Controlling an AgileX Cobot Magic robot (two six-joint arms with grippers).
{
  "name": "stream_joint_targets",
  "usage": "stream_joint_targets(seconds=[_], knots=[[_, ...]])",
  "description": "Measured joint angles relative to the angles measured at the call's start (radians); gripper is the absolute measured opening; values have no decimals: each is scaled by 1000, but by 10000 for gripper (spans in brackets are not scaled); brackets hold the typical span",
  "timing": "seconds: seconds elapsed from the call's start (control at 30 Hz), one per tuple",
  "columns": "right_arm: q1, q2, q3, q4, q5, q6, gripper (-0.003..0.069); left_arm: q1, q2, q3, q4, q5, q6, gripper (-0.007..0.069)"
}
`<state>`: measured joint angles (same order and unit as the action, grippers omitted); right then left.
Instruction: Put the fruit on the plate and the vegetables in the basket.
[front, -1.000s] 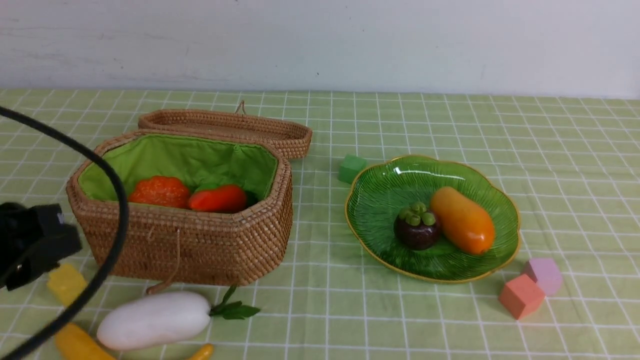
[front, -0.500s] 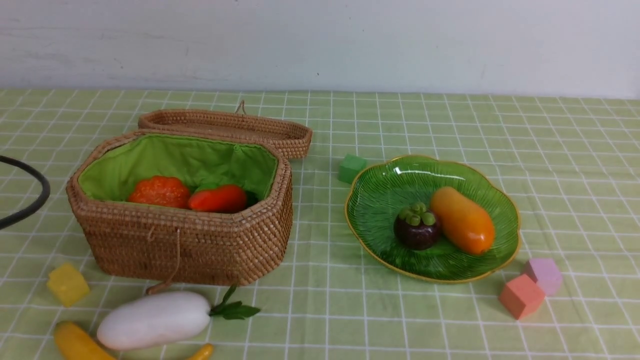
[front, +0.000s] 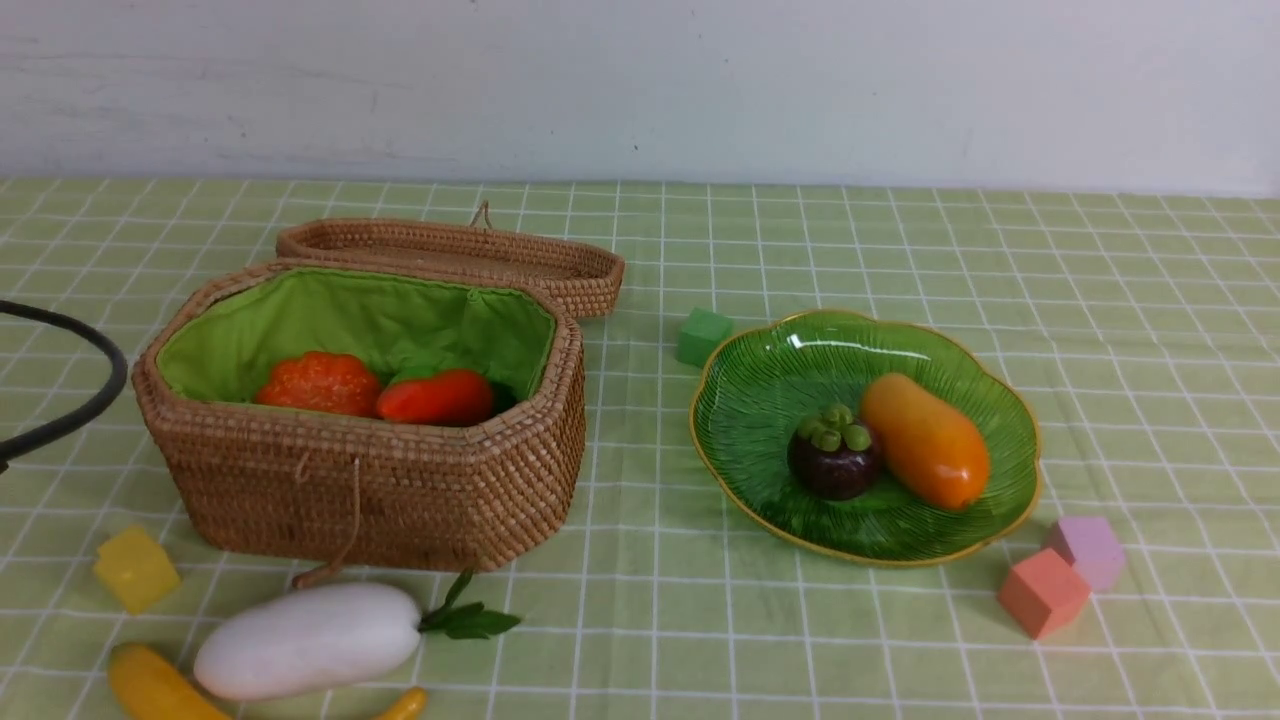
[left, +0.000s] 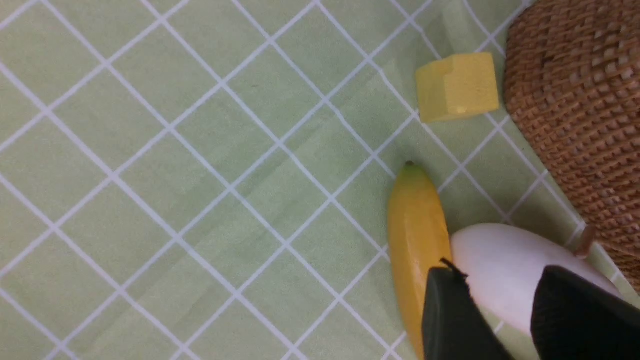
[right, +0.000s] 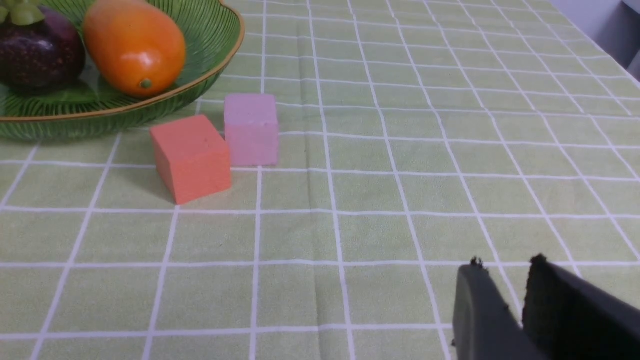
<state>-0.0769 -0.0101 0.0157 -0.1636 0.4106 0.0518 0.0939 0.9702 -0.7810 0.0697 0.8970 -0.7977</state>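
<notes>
On my desk (front: 900, 250) I count three fruits: mango (front: 925, 452), mangosteen (front: 835, 462), banana (front: 150, 685); three vegetables: pumpkin (front: 320, 383), carrot (front: 437, 398), radish (front: 308, 640); four cubes (front: 703, 336) (front: 135, 568) (front: 1042, 592) (front: 1088, 549); one basket (front: 380, 490), one lid (front: 450, 250), one plate (front: 760, 400).

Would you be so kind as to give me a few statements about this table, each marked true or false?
1. The mango and the mangosteen lie on the plate. True.
2. The banana is on the plate too. False: it lies on the tablecloth, right beside the radish.
3. The pumpkin and the carrot are inside the basket. True.
4. The lid is shut on the basket. False: the basket is open, and the lid lies behind it.
5. The radish is in the basket. False: it lies on the tablecloth in front of the basket.
</notes>
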Motion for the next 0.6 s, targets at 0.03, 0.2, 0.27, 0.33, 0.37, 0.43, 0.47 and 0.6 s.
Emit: stream_joint_targets(seconds=[0.03,0.2,0.27,0.33,0.37,0.43,0.47,0.6], knots=[[0,0,0,0,0,0,160,0,5,0,-14,1,7,239],[0,0,0,0,0,0,164,0,29,-1,-44,16,21,243],[0,0,0,0,0,0,167,0,40,-2,-47,28,21,255],[0,0,0,0,0,0,170,0,50,-2,-49,42,21,274],[0,0,0,0,0,0,171,0,56,-3,-49,49,23,290],[0,0,0,0,0,0,174,0,65,-3,-52,56,23,321],[0,0,0,0,0,0,176,0,70,-3,-58,59,23,336],[0,0,0,0,0,0,182,0,85,-3,-91,59,26,392]])
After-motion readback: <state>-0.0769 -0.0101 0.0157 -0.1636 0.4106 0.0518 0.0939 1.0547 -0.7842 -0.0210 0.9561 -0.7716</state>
